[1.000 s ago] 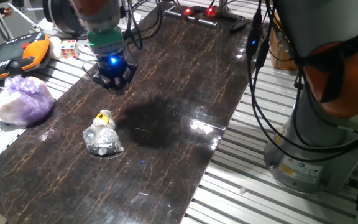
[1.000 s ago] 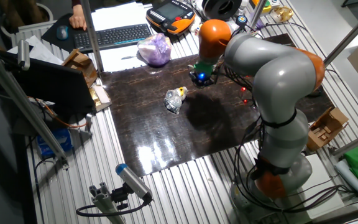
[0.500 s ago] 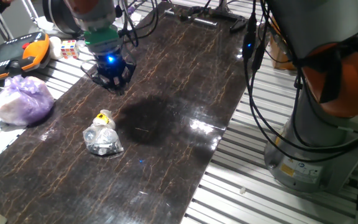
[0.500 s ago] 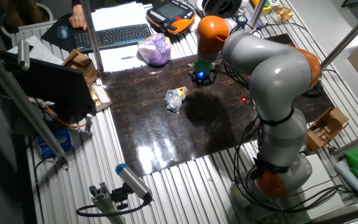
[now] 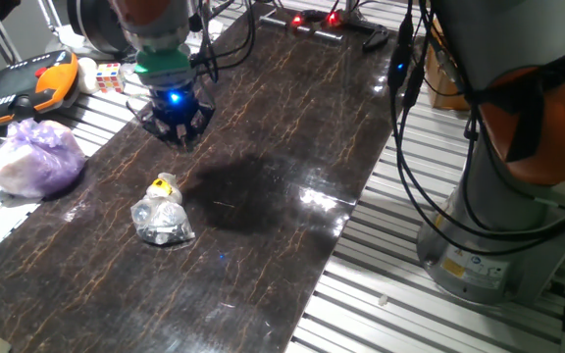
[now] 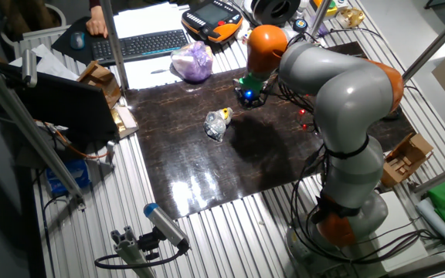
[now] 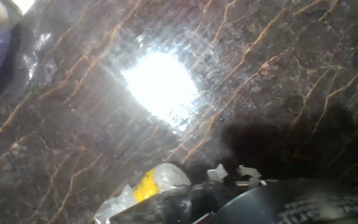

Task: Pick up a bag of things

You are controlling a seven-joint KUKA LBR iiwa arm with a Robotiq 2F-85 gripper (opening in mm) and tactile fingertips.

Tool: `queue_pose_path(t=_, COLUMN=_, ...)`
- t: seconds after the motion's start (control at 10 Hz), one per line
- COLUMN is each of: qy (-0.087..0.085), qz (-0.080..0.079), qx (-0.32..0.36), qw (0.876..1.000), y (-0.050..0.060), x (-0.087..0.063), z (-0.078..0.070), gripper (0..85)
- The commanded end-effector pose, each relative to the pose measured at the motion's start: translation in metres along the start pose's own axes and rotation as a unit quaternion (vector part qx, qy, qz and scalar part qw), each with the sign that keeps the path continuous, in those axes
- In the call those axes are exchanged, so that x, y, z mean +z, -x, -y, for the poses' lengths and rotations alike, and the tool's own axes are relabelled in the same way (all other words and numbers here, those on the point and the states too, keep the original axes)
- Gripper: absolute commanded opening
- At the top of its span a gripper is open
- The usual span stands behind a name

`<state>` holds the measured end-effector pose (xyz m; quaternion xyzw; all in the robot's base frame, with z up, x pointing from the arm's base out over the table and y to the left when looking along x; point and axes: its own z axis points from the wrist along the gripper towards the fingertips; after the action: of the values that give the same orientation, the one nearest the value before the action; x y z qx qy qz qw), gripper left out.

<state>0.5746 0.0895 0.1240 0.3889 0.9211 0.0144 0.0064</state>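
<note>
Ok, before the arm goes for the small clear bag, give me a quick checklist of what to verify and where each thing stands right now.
1. Target in view: the small clear bag lies on the dark tabletop, yellow-white top showing in the hand view. Ok.
2. Gripper over the bag: it hangs above the table, off to one side of the bag. Not ok.
3. Gripper empty: nothing hangs from it. Ok.
4. Fingers open enough: spread not readable in any view. Cannot tell.
5. Purple-white bag out of the way: it sits apart from the target, at the table's edge. Ok.
6. Bare tabletop between gripper and bag. Ok.
</note>
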Motion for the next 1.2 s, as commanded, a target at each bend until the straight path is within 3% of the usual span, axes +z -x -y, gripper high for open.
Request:
queue_pose_path(t=0.0, qy=-0.002, qz=0.001, qx=0.004, qw=1.000, y=-0.001, x=0.001, z=-0.003, gripper=64.7)
queue_pose_path(t=0.1, qy=-0.002, qz=0.009, qx=0.020, qw=1.000, y=-0.004, x=0.004, z=-0.007, gripper=82.3)
queue_pose_path(t=0.2, qy=0.000, qz=0.011, qx=0.037, qw=0.999, y=-0.005, x=0.007, z=-0.009, gripper=85.0)
queue_pose_path(t=0.7, qy=-0.004, qz=0.004, qx=0.072, qw=0.997, y=-0.009, x=0.015, z=-0.031, gripper=85.0)
queue_pose_path(t=1.1, qy=-0.004, qz=0.006, qx=0.102, qw=0.995, y=-0.020, x=0.034, z=-0.045, gripper=85.0)
